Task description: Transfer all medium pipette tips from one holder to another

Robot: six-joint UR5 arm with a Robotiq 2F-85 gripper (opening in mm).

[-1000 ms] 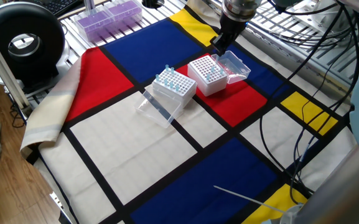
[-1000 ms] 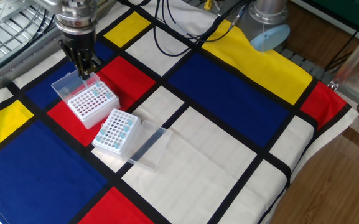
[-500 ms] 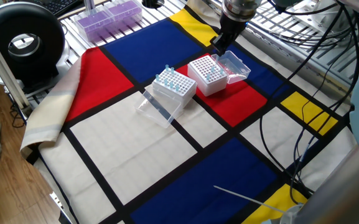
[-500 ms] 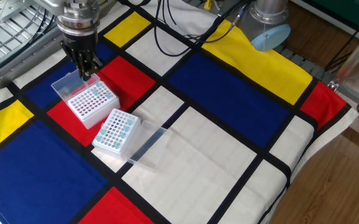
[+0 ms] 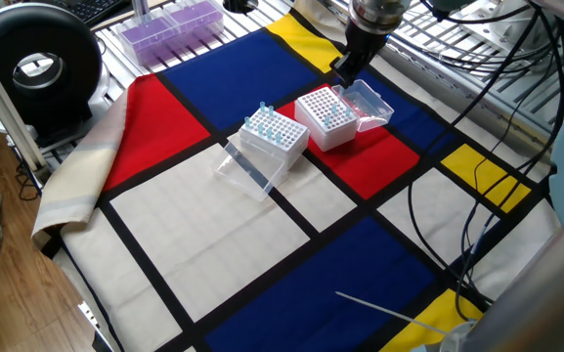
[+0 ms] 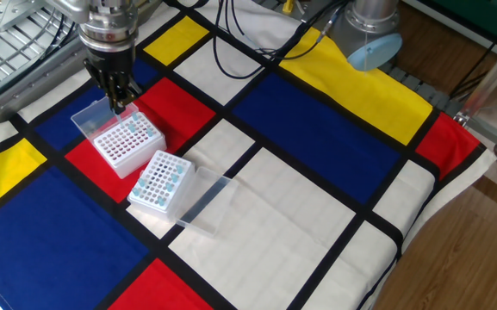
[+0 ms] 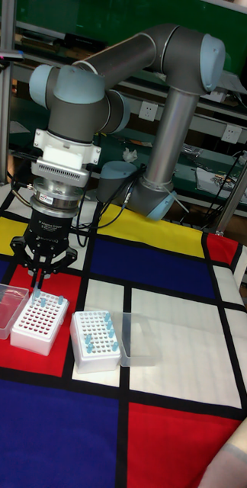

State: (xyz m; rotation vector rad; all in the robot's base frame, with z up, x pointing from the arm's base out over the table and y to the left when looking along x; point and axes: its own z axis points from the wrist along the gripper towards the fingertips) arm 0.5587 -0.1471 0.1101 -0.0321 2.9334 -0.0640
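Note:
Two white rack holders stand on the coloured cloth. The nearer holder (image 5: 274, 130) (image 6: 162, 181) (image 7: 95, 339) carries several medium pipette tips (image 7: 108, 328) with light-blue tops. The other holder (image 5: 328, 115) (image 6: 127, 142) (image 7: 40, 320) sits on a red patch. My gripper (image 5: 343, 70) (image 6: 117, 102) (image 7: 37, 287) hangs just above this holder's back corner, beside its open lid. Its fingers are closed on one light-blue tip (image 7: 36, 293) that points down at the holes. In one of the fixed views the held tip is too small to make out.
Clear hinged lids lie open beside each holder (image 5: 369, 103) (image 5: 247, 166). A rack with purple contents (image 5: 169, 24) and a black round device (image 5: 37, 68) stand at the table's far side. Black cables (image 5: 477, 196) trail over the cloth's right side.

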